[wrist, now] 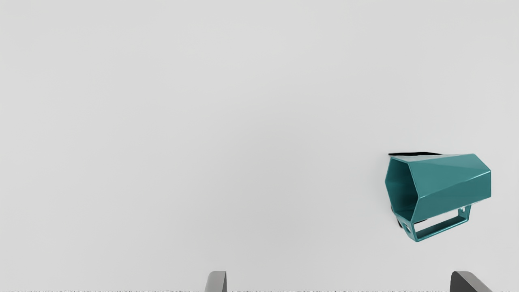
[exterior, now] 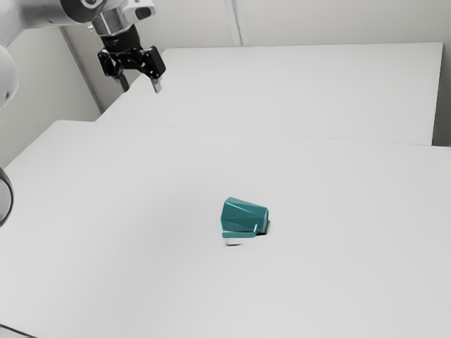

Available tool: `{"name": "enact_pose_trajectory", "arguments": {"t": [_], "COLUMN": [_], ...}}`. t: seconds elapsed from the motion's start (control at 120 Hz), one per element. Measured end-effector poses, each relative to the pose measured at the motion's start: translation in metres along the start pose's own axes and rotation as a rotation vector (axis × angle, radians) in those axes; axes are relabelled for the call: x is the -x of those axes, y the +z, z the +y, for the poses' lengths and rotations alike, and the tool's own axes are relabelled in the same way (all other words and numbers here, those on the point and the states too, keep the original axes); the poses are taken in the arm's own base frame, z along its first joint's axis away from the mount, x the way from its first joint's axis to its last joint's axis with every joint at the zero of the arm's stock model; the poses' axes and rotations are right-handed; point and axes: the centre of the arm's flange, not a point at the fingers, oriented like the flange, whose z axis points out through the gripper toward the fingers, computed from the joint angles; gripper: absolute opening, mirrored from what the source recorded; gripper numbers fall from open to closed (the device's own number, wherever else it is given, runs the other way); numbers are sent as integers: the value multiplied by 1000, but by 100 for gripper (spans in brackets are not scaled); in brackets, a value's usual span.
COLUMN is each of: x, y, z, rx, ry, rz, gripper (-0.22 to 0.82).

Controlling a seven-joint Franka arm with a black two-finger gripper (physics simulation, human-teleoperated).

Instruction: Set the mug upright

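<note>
At the exterior view's left edge, a curved, dark-rimmed thing [exterior: 5, 197] is cut off by the frame, too little of it showing for me to name it. Above it my arm [exterior: 42, 13] reaches in, with my jaws hanging at its end, high over the far side of the white worktop [exterior: 127, 274]. They are spread wide, with nothing between them. Further to the exterior view's right, well apart from me, the teal mug [exterior: 244, 215] lies on its side on the worktop. Its wider, open end faces the exterior view's left, its narrower base the right, and its handle [exterior: 239, 234] sits on the side toward that camera. Behind, a second pale surface [exterior: 317, 88] stretches on toward the exterior view's right. From my wrist I see into the mug's hollow [wrist: 401, 188]; it lies out beyond my jaws, off toward one of them, touching neither.
</note>
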Motion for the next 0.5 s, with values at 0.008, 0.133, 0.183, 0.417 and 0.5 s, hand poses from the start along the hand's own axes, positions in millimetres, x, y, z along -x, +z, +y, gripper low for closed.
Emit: {"name": "enact_pose_trajectory", "arguments": {"t": [0.008,0.133,0.183,0.417,0.5], "x": [0,-1,-1,5,7], "y": [0,15,36,125,151], "z": [0,3,6,13,15], "rx": [0,16,44,109,128], "ry": [0,4,4,-14,-23], "rz": [-1,-31,-66,-176,-191], "gripper": [60,60,60,60,60]}}
